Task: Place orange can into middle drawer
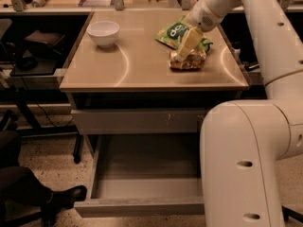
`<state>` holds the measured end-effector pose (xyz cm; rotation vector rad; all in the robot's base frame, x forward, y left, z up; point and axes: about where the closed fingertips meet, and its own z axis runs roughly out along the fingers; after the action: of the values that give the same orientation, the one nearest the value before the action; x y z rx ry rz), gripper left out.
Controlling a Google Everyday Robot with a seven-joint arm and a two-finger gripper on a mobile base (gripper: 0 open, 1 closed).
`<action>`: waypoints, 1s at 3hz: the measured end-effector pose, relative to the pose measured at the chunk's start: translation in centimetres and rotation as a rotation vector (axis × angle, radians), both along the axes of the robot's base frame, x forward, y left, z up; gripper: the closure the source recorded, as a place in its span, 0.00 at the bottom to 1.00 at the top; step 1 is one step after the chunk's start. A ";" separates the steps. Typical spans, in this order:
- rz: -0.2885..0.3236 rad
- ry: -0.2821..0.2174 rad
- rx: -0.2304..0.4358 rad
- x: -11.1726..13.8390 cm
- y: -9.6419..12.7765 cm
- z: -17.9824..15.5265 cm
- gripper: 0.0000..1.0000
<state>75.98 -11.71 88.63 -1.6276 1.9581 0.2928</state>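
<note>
Orange can [190, 62] on tabletop [137, 65]; claw [182, 56] at can's top; its opening cannot be told.

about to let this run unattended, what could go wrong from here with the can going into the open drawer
1. The tool is down at the orange can, which touches the green bag; a grasp may snag the bag or knock the can away.
2. The middle drawer sits open low below the tabletop; a high release could bounce it out.

Dim, warm yellow cast. Curved glare streaks on the table [142, 67], either side of the hand [182, 56] down at the orange can [190, 62]; heavy shadow under the tabletop.
</note>
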 end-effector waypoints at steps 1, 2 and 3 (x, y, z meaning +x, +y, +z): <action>0.000 0.064 0.142 -0.2 -0.6 -3.2 0.00; -0.026 0.088 0.206 -0.5 -2.2 -4.4 0.00; -0.028 0.087 0.207 -0.5 -2.3 -4.4 0.00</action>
<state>75.45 -13.96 84.20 -1.4758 1.9412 0.5450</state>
